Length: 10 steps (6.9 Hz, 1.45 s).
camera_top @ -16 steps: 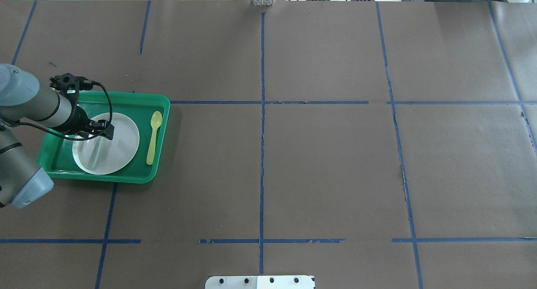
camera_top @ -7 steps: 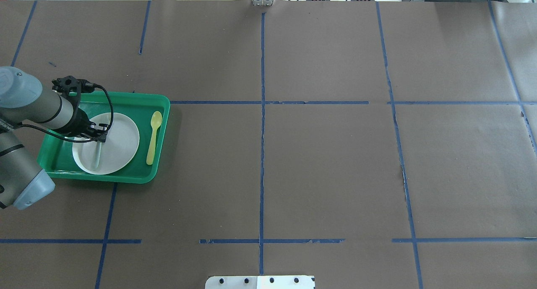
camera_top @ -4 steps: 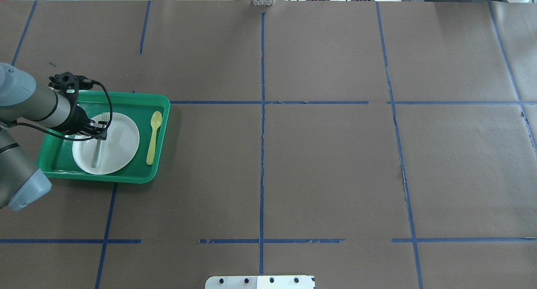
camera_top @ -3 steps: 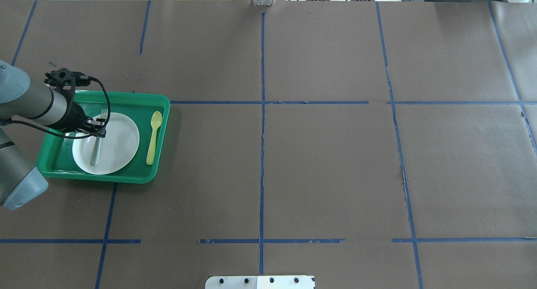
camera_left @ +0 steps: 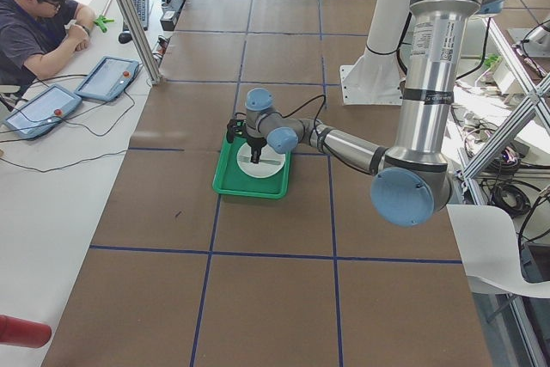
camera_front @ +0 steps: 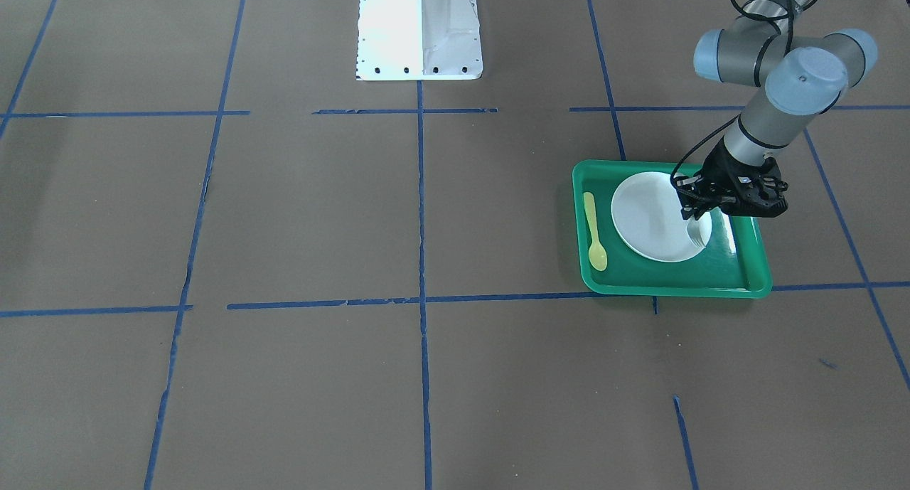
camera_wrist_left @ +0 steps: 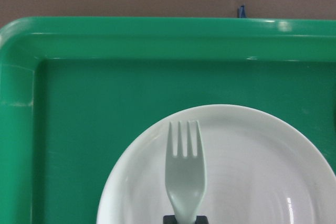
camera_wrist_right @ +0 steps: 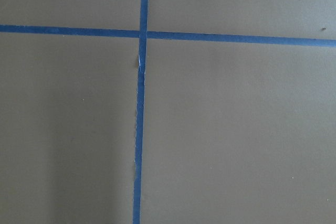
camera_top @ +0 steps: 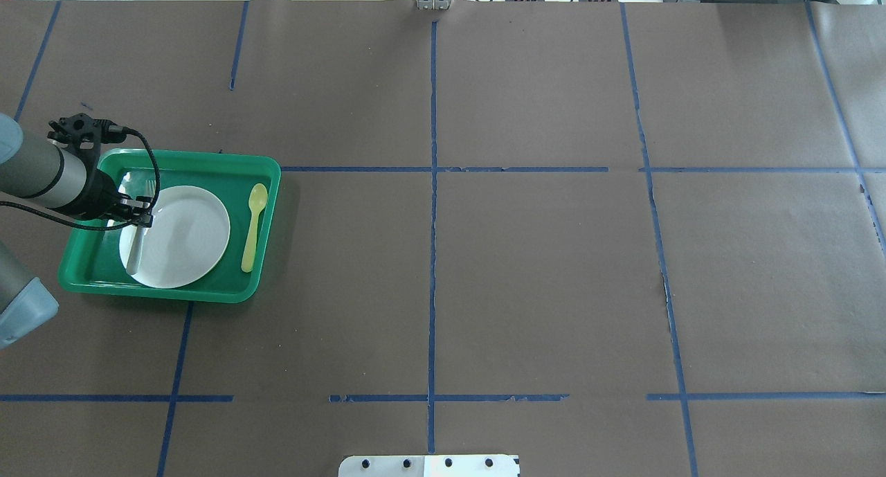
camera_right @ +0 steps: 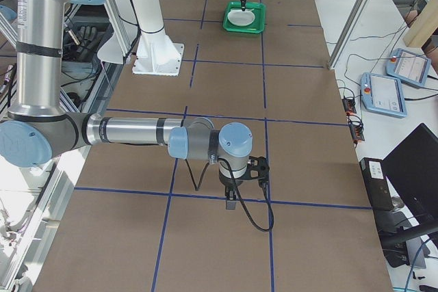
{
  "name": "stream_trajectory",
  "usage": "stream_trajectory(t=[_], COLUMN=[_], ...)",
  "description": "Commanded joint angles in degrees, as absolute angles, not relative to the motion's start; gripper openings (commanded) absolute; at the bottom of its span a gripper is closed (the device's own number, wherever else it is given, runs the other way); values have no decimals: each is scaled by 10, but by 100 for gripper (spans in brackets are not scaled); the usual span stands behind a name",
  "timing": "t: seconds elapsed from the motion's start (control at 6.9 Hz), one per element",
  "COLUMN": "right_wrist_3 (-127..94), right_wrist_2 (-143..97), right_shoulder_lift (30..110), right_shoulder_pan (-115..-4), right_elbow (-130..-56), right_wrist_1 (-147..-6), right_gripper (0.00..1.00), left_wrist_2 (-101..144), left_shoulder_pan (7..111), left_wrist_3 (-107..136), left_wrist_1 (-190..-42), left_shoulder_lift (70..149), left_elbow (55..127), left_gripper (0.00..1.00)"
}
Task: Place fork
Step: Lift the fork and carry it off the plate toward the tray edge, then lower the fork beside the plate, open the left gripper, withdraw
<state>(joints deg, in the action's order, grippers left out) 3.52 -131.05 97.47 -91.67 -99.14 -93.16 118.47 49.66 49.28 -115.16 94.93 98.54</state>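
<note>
Since a moment ago my left claw (camera_top: 142,217) has closed on the fork and shifted slightly up and leftward, over the left part of the plate (camera_top: 190,235). It pinches the handle, with the tines jutting ahead above the plate, inside the green tray (camera_top: 208,160). (My right claw (camera_right: 231,203) hangs over the counter (camera_top: 540,269), well apart; I cannot tell whether it is wide or narrow.)

Bare surface (camera_top: 540,269) extends right of the tray (camera_top: 271,200), crossed only by flat tape lines. Inside the tray, the plate (camera_top: 190,235) fills the middle and the spoon (camera_top: 253,228) occupies the strip along the right wall. The left tool (camera_top: 142,212), clamped on the fork (camera_top: 136,247), blocks the plate's left edge.
</note>
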Motion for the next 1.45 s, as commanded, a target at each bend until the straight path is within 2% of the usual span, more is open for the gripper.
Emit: stream_trajectory(t=[0.0, 0.58, 0.72, 1.3], right_wrist_3=[35, 35, 35, 34], right_wrist_2=[-1310, -1310, -1310, -1310], right_shoulder_lift=[975, 975, 975, 975], right_shoulder_pan=[-917, -917, -917, -917], right_elbow=[-991, -991, -991, -991], right_wrist_1=[-932, -932, -932, -932], right_gripper=[100, 100, 100, 100], left_wrist_2=[1183, 1183, 1183, 1191], left_shoulder_pan=[524, 530, 529, 579], left_wrist_3=[452, 442, 442, 406], left_wrist_1=[-1152, -1152, -1153, -1148], left_shoulder_lift=[931, 929, 929, 936], left_elbow=[974, 956, 955, 982], left_gripper=[0, 0, 99, 100])
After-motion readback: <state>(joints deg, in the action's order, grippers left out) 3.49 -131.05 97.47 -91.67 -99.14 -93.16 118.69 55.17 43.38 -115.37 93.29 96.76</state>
